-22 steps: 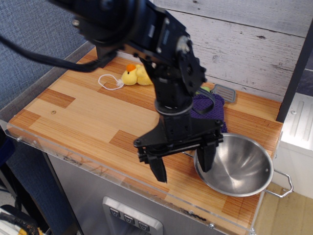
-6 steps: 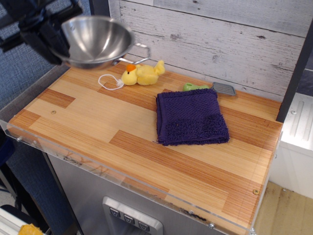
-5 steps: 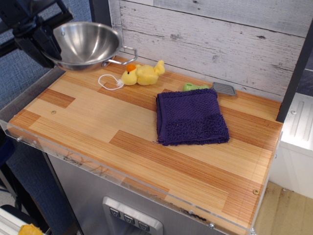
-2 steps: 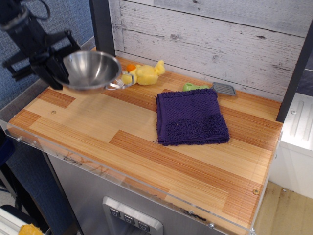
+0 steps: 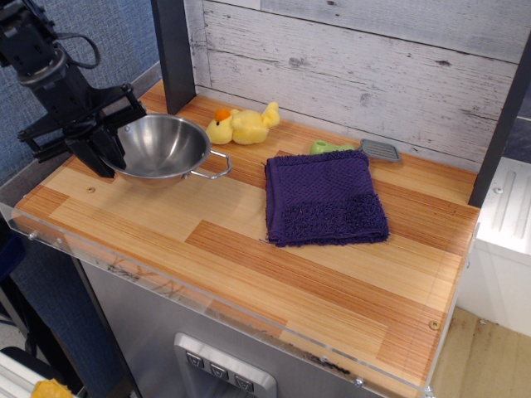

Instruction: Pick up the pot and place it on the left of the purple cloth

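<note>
The shiny steel pot (image 5: 166, 148) sits low on the wooden counter, left of the purple cloth (image 5: 323, 198), with one wire handle (image 5: 216, 167) pointing toward the cloth. My black gripper (image 5: 106, 148) is at the pot's left rim, its fingers straddling the rim, so it is shut on the pot. The pot's base looks to be on or just above the wood; I cannot tell which. The cloth lies flat in the counter's middle right, a gap of bare wood between it and the pot.
A yellow plush duck (image 5: 241, 124) lies behind the pot near the wall. A green item (image 5: 330, 148) and a small grey ridged item (image 5: 380, 150) lie behind the cloth. A dark post (image 5: 172, 50) stands at the back left. The counter's clear front rim (image 5: 207, 300) runs along the near edge.
The gripper carried the pot from the front right, high over the back left, then down and right to the counter left of the cloth.
</note>
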Controlling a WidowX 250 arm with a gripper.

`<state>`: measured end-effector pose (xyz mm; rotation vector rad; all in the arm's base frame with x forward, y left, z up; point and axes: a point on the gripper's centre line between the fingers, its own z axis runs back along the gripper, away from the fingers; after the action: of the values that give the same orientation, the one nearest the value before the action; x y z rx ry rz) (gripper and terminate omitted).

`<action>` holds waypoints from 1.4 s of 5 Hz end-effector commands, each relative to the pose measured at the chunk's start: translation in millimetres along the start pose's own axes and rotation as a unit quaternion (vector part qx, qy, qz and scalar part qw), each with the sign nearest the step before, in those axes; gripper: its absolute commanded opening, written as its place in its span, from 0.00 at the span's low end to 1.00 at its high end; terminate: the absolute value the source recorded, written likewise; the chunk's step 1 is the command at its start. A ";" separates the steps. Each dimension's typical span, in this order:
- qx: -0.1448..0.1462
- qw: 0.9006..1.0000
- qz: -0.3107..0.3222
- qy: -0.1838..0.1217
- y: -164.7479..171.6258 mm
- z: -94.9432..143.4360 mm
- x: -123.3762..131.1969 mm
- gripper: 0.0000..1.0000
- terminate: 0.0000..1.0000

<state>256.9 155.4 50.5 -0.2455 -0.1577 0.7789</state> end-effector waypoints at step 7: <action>0.035 0.999 -0.010 -0.019 4.6 -16.6 -3.3 1.00 0.00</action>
<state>262.4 154.4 15.3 -0.1816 -0.1051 0.7836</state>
